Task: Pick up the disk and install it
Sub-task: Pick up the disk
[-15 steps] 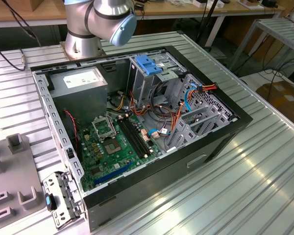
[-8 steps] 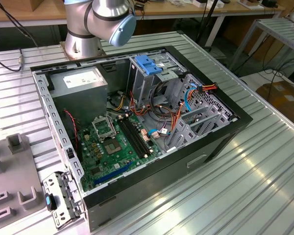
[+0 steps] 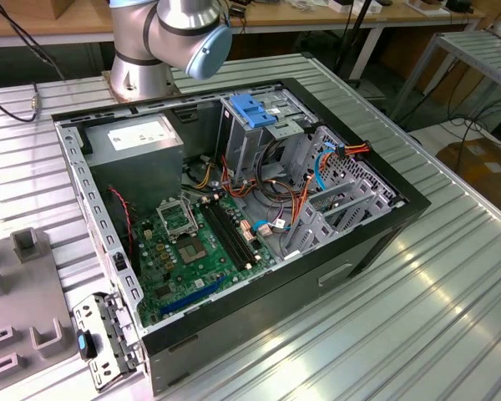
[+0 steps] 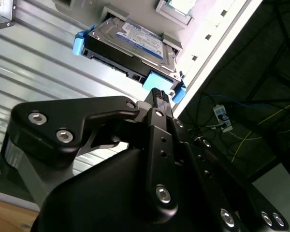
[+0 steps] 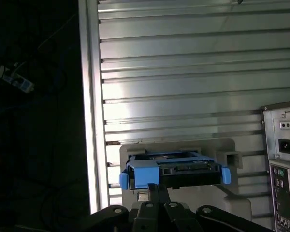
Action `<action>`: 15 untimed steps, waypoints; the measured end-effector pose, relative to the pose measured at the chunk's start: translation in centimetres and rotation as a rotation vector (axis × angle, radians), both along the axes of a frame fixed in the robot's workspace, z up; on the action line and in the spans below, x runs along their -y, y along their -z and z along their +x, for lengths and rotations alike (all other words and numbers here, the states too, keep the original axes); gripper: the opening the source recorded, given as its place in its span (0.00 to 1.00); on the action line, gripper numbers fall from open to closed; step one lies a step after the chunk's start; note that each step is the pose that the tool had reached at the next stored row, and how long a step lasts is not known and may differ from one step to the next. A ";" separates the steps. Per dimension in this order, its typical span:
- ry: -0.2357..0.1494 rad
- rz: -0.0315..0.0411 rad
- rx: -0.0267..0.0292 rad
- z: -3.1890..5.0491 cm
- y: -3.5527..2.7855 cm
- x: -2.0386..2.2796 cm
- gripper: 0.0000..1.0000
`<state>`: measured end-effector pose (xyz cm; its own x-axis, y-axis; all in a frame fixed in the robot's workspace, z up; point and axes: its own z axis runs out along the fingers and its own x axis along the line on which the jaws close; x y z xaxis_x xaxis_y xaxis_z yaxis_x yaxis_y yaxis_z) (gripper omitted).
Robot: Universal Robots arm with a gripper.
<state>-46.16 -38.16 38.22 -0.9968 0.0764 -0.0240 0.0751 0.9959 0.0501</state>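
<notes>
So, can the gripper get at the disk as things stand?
Probably yes: the gripper is right by the blue end of the disk, and both wrist views show nothing between them.

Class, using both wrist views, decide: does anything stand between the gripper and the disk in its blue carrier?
Nothing visible does. In both wrist views the gripper sits right at the disk, facing its near blue end tab, with no cable or part between. Whether they touch is unclear.

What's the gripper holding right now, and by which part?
Cannot tell. The gripper is at the blue end tab of the disk, which sits on a grey stand; grasp unconfirmed.
</notes>
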 end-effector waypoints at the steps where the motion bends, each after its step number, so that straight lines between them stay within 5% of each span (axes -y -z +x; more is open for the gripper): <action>1: 0.000 0.0000 0.0001 0.00 0.00 0.00 0.11; 3: -0.003 -0.0001 0.0000 -0.01 0.00 0.00 0.11; 5: -0.075 -0.0002 0.0001 -0.01 0.04 0.00 0.11; 15: -0.310 -0.0035 -0.0002 0.00 0.27 0.00 0.11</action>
<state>-46.16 -38.16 37.95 -0.9726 -0.2311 -0.0235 -0.2320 0.9716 0.0467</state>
